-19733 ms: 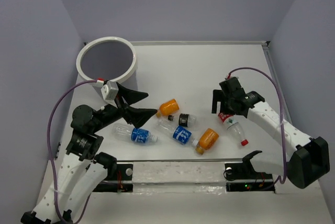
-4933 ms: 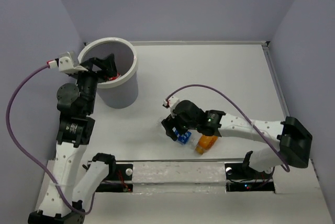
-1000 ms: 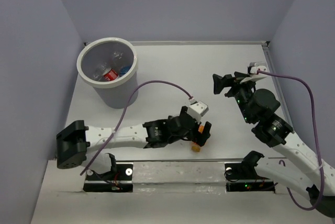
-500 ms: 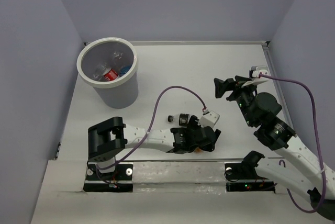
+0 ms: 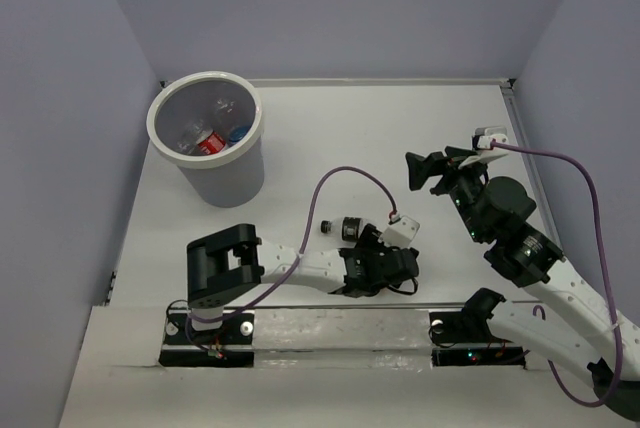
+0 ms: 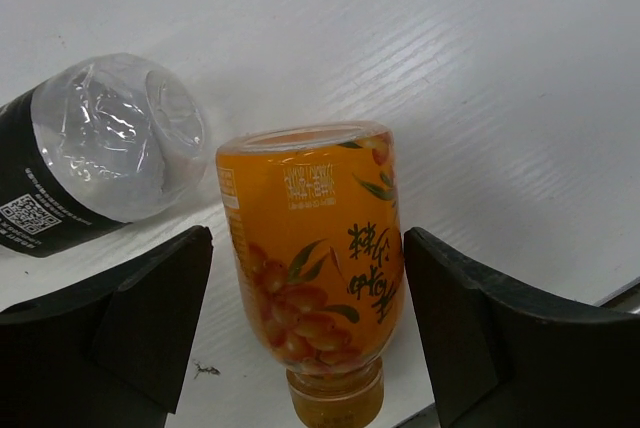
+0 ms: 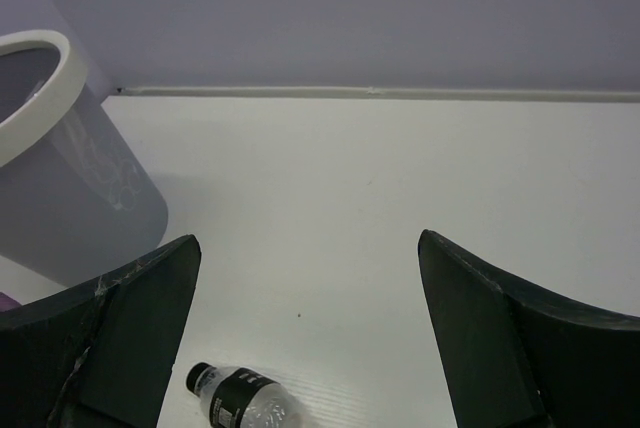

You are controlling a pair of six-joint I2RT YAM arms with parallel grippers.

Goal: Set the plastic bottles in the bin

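Observation:
The white bin [image 5: 205, 76] stands at the far left with several bottles inside, one with a red label [image 5: 208, 141]. My left gripper [image 5: 383, 273] reaches low across the near edge and hides the orange bottle in the top view. In the left wrist view the orange bottle [image 6: 312, 248] lies cap toward the camera between my open left gripper [image 6: 315, 348] fingers, with a gap on each side. A black-labelled bottle [image 5: 345, 227] lies just beside it [image 6: 90, 163]. My right gripper [image 5: 425, 170] is open, empty and raised at the right [image 7: 310, 328].
The right wrist view shows the bin's wall [image 7: 70, 188] at the left and the black-labelled bottle [image 7: 245, 398] on the table below. The metal rail [image 5: 340, 328] runs along the near edge, close to my left gripper. Purple walls enclose the table.
My left arm has swung further right along the near edge and its gripper now covers the orange bottle in the top view. The right arm has risen.

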